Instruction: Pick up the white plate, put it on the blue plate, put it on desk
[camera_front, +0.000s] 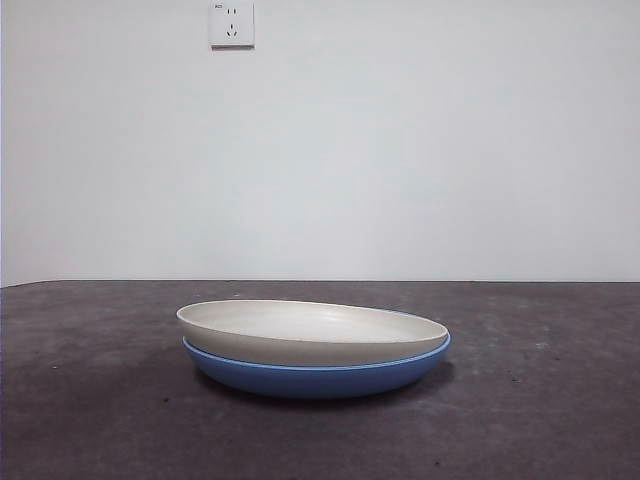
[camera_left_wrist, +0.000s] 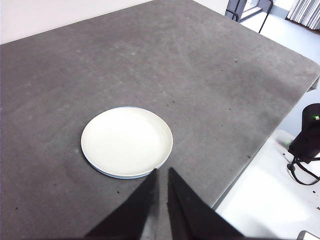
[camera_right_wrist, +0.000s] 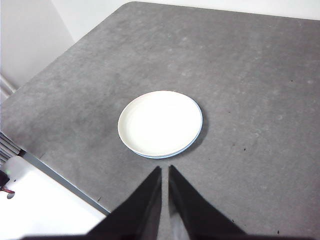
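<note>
The white plate rests inside the blue plate, slightly tilted, on the desk in the front view. From the left wrist view the white plate covers the blue plate, which shows only as a thin rim. The right wrist view shows the white plate with a sliver of the blue plate along one side. My left gripper is shut and empty, high above the desk, off the stack. My right gripper is likewise shut, empty and high up.
The desk ends at an edge near a white surface carrying a black device with a cable. A wall socket is on the back wall. Another desk edge borders a white surface.
</note>
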